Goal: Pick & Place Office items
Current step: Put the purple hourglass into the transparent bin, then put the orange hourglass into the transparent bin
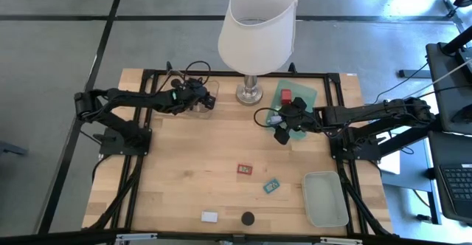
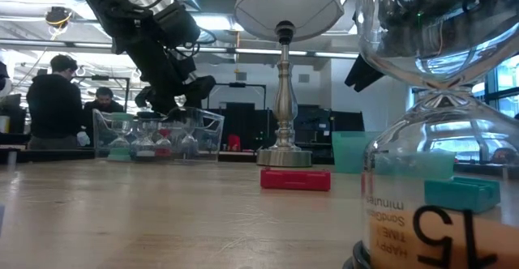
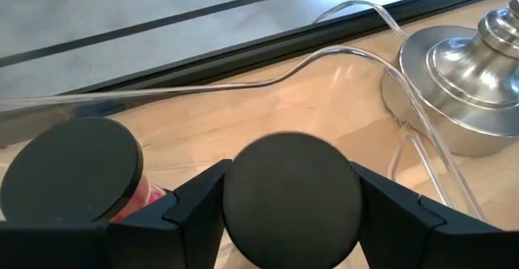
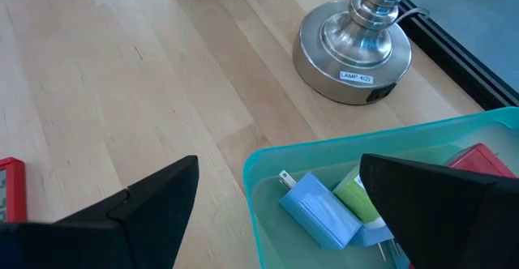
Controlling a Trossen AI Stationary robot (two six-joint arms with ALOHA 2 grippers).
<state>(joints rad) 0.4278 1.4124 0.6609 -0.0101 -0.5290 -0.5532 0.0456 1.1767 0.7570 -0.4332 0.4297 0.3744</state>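
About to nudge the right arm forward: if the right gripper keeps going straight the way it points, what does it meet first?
Most likely the lamp base: the right gripper, open over the teal tray, points past its rim at it. Bare wood lies between, though depth is uncertain.

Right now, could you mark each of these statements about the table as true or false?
1. The left gripper is over the clear tray by the lamp. True.
2. The right gripper is shut on a red tag. False: its fingers are spread wide over the teal tray, holding nothing.
3. A black round cap lies beside a white block at the table's near edge. True.
4. The red tag lies inside the teal tray. False: it lies on bare wood, mid-table.
5. The lamp lies toppled. False: it stands upright.
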